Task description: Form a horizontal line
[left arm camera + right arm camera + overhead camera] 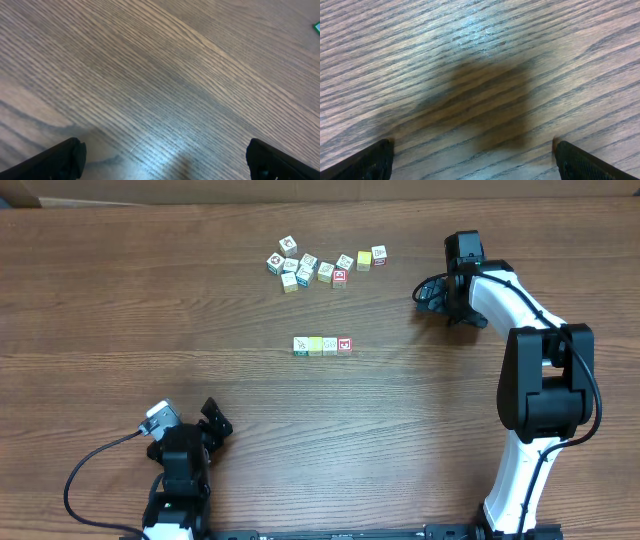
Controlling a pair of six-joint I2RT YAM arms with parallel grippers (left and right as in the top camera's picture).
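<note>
Wooden table [150, 300] carries loose cubes [310, 268] beyond horizontal line [322, 345]

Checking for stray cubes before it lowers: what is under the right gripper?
Only bare wooden table with a blurred dark shadow shows under the right gripper, between its open fingers; nothing else lies there. From overhead, the gripper itself covers that patch.
</note>
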